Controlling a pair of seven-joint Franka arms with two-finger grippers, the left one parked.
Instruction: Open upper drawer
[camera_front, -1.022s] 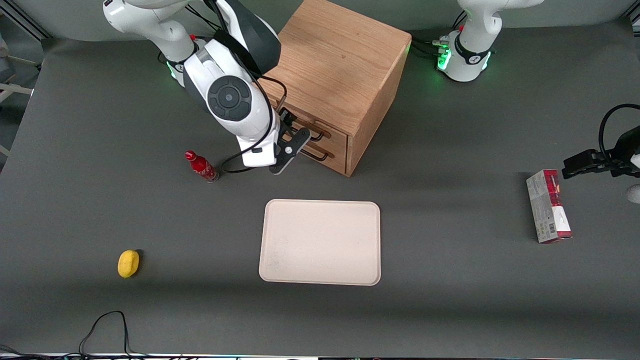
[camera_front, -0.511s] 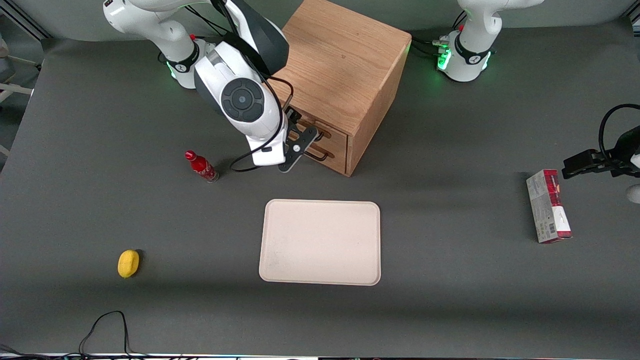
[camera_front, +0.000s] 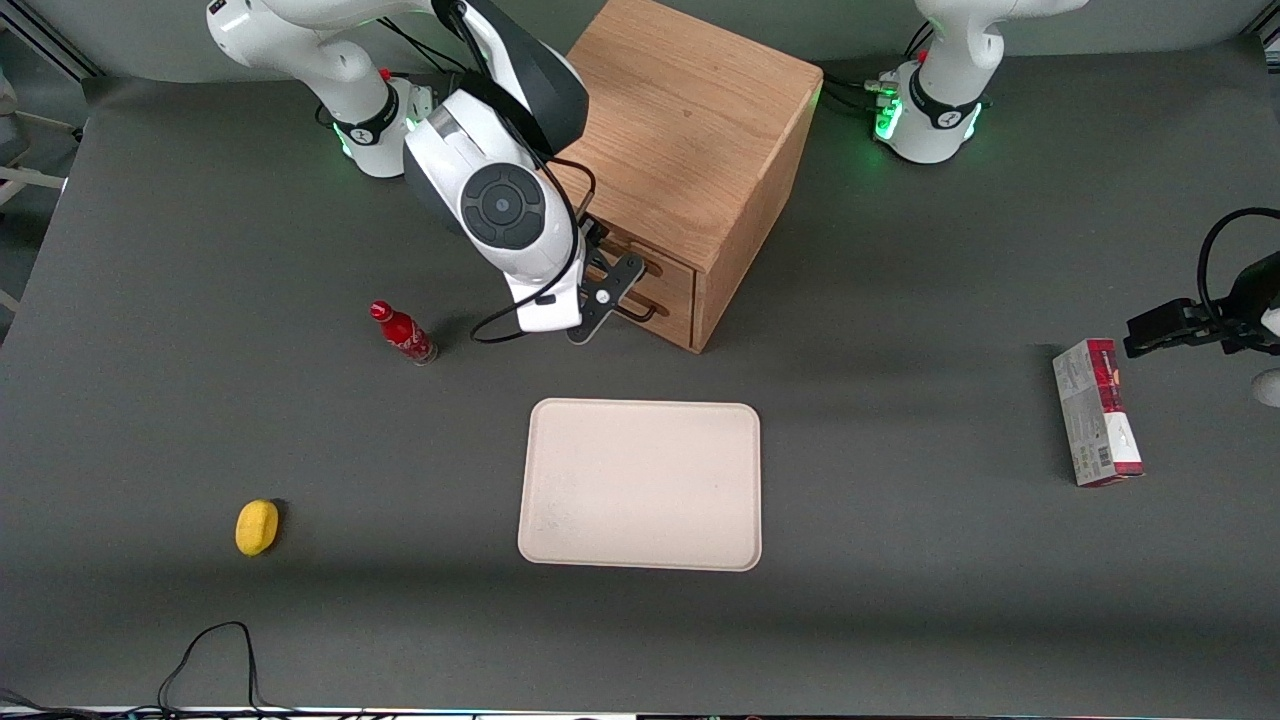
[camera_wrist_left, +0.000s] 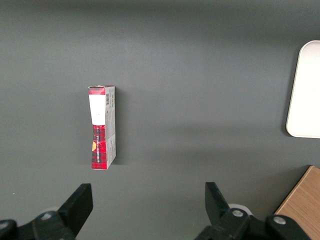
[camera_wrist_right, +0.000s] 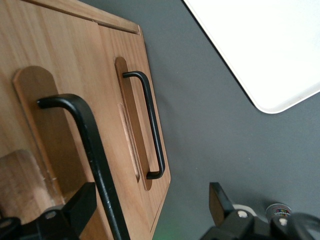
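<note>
- The upper drawer (camera_front: 640, 262), closed, is the top one in the cabinet's (camera_front: 690, 130) front.
- The end effector (camera_wrist_right: 150, 210) hangs just in front of it, fingers spread, ungripped.
- The drawer's handle (camera_wrist_right: 87, 160) runs lengthwise between the fingers, so the pull goes straight outward.

Cabinet (camera_front: 690, 130): light oak, visible grain, satin finish. Upper drawer (camera_wrist_right: 60, 145) same wood; its handle (camera_wrist_right: 95, 165) smooth matt black, probably metal. Gripper (camera_wrist_right: 150, 215) at this handle: matt black fingers (camera_wrist_right: 80, 207). Tray (camera_front: 640, 485): matt cream. Table (camera_front: 900, 560): matt dark grey.
</note>
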